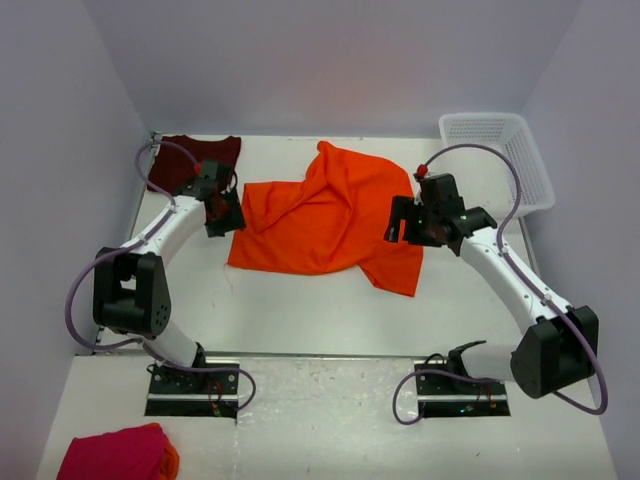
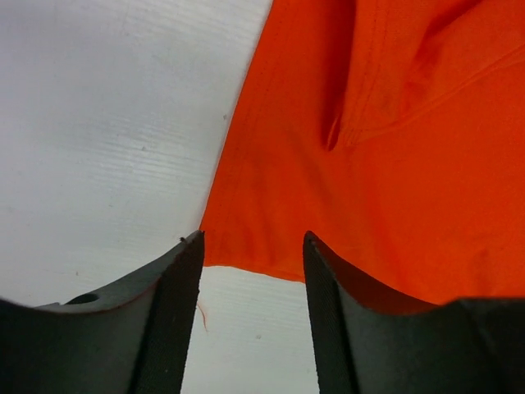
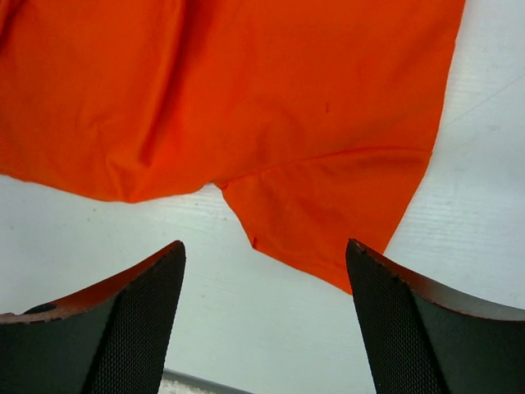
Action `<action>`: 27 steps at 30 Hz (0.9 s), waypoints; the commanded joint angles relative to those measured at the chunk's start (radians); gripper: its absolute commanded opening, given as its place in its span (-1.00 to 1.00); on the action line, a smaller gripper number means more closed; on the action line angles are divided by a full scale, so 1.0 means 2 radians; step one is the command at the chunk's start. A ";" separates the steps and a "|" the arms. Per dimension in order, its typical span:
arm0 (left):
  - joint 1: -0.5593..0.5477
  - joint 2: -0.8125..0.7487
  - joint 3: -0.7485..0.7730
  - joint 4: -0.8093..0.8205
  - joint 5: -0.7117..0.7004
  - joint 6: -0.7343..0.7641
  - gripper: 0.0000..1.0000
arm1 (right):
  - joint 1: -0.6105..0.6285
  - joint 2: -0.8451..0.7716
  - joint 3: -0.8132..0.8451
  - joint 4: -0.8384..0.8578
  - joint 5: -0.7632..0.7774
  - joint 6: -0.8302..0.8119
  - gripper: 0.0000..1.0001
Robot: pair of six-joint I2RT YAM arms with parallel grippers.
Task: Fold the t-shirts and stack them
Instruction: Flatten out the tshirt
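Left claw [image 2: 253,243] and right claw [image 3: 264,246] are hanging open, empty; the orange t-shirt [image 1: 320,225] just ahead, likely limp and light, is inviting corner pinches.

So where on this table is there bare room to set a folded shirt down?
The wide strip of table between the orange shirt and the near edge is bare. A smaller patch lies at the far edge between that shirt and the basket. The far-left corner holds the maroon shirt; the middle is crowded.
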 commanded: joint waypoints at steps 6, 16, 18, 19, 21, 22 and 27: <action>0.022 0.012 -0.017 0.009 0.007 -0.009 -0.02 | 0.020 -0.064 -0.033 0.038 0.014 0.022 0.56; 0.022 0.013 -0.054 0.000 -0.016 -0.015 -0.12 | 0.022 -0.078 -0.038 0.035 0.020 0.017 0.57; 0.022 0.010 -0.065 -0.001 -0.018 -0.019 -0.12 | 0.022 -0.081 -0.039 0.039 0.018 0.017 0.58; 0.022 0.010 -0.068 0.002 -0.020 -0.020 -0.11 | 0.022 -0.082 -0.039 0.040 0.017 0.017 0.58; 0.022 0.014 -0.076 0.006 -0.017 -0.019 -0.10 | 0.022 -0.081 -0.039 0.043 0.011 0.016 0.57; 0.022 0.015 -0.078 0.010 -0.013 -0.019 -0.10 | 0.022 -0.081 -0.036 0.041 0.012 0.016 0.58; 0.022 0.024 -0.090 0.021 0.008 -0.017 -0.10 | 0.022 -0.082 -0.038 0.038 0.017 0.013 0.58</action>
